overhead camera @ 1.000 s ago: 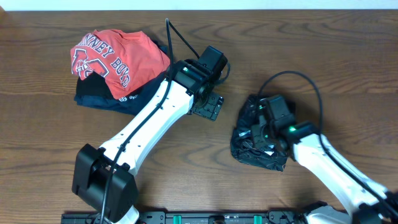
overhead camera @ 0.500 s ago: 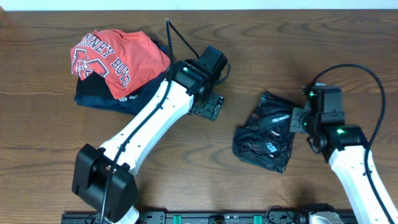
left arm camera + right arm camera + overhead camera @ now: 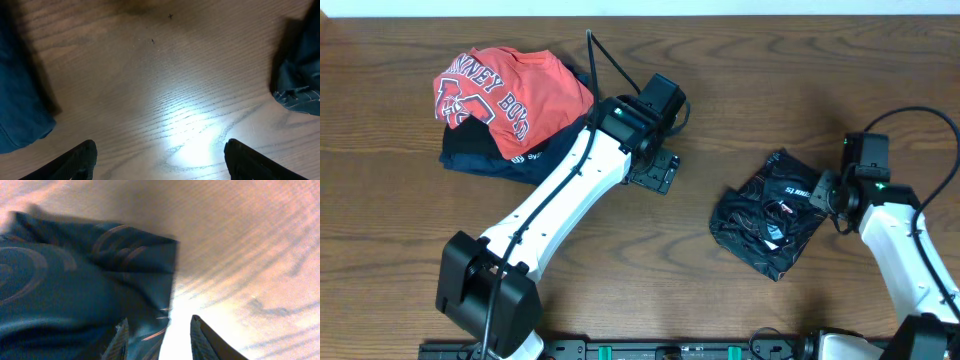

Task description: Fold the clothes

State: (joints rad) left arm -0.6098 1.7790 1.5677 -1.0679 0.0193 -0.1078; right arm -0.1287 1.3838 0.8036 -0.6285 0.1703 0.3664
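Wood table (image 3: 800, 90) carried the red shirt (image 3: 510, 85) on the navy garment (image 3: 480, 160) far left, seemingly set aside, while the jersey (image 3: 770, 215) lay crumpled at right, not yet folded. Left gripper (image 3: 160, 146) hung open over bare wood between them. Right gripper (image 3: 157, 322) sat at the jersey's right edge, probably to spread it, jaws slightly apart; they pinched no cloth.

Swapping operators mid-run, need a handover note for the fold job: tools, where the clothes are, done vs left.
Left tool: open, empty, well above bare table, beside the pile of red T-shirt on navy garment.
Right tool: partly open at the right edge of the jersey. Cloth lies below its fingers, and no firm grip shows.
Jersey: crumpled heap right of centre, apart from the pile.
Done: no fold yet.
Left: spread the jersey flat, then fold it.
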